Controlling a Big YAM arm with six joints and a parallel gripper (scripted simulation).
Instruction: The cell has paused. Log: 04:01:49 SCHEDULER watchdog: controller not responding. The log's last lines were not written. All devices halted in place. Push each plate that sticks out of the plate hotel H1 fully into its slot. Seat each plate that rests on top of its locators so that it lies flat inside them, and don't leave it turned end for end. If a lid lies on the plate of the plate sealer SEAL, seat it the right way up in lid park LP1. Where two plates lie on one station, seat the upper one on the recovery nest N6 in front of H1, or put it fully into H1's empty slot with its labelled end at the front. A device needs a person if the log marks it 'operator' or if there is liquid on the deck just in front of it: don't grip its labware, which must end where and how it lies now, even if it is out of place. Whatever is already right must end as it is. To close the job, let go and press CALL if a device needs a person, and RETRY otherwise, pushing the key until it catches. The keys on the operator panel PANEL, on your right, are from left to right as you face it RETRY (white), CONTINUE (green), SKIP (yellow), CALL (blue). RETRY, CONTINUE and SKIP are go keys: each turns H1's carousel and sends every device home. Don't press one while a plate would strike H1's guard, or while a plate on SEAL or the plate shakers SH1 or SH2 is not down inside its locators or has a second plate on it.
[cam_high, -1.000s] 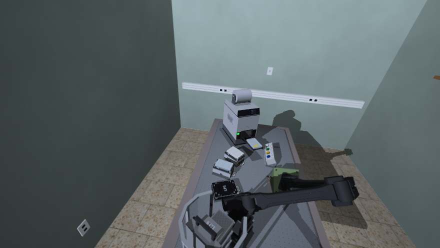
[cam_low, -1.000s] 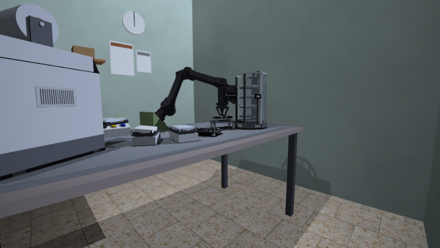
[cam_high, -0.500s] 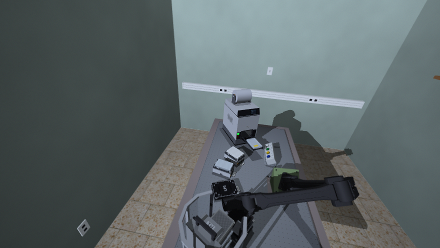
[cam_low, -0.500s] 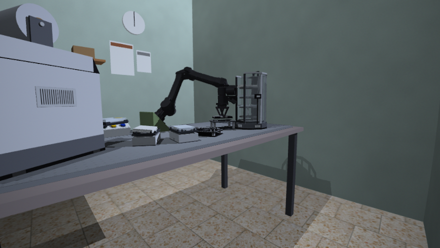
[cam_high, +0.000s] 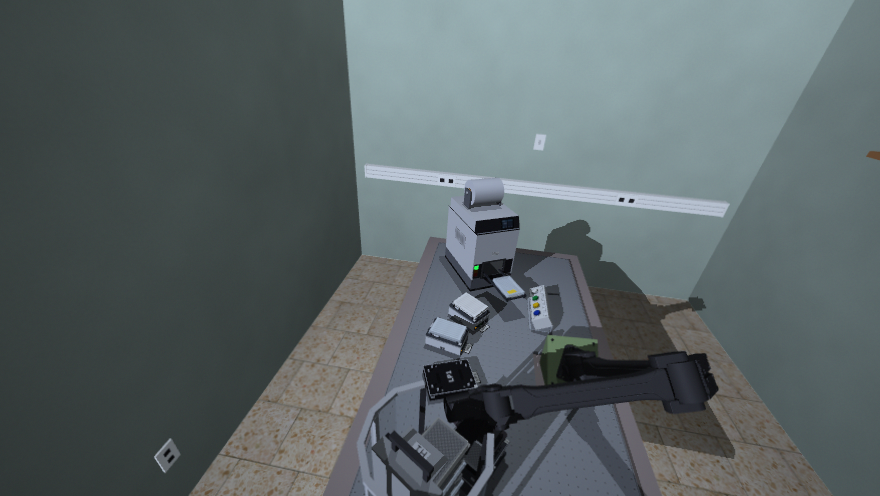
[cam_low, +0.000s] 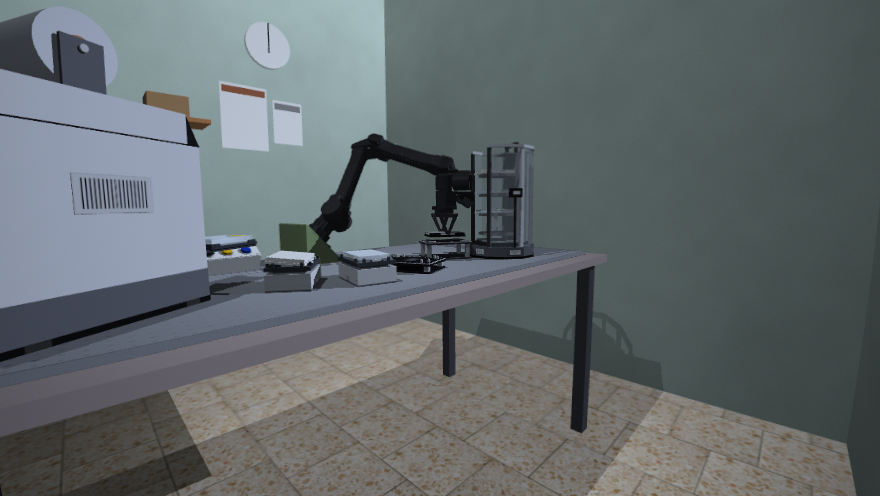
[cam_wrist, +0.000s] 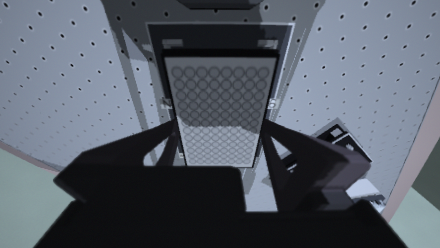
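Note:
My gripper (cam_low: 444, 228) (cam_wrist: 220, 123) is shut on a many-welled plate (cam_wrist: 215, 95) (cam_low: 434, 234) by its long sides. The plate is level, just above nest N6 (cam_wrist: 220, 34) (cam_low: 425, 243), with a thin gap in the exterior view. Plate hotel H1 (cam_low: 526, 212) (cam_high: 421, 449) stands close behind; its slots are partly hidden. Lid park LP1 (cam_high: 448, 377) shows its black top with no lid. Two shakers carry plates (cam_high: 469, 306) (cam_high: 448, 329); their exact seating is unclear. Sealer SEAL (cam_high: 460, 245) (cam_low: 92, 252) has a pale plate (cam_high: 506, 285) with a yellow mark out front.
Panel PANEL (cam_high: 539, 321) (cam_low: 237, 264) stands beside the sealer's front, its white, green, yellow and blue keys visible. The green arm base block (cam_high: 557, 360) (cam_low: 294, 236) is at the table edge. H1's guard rises close beside my wrist.

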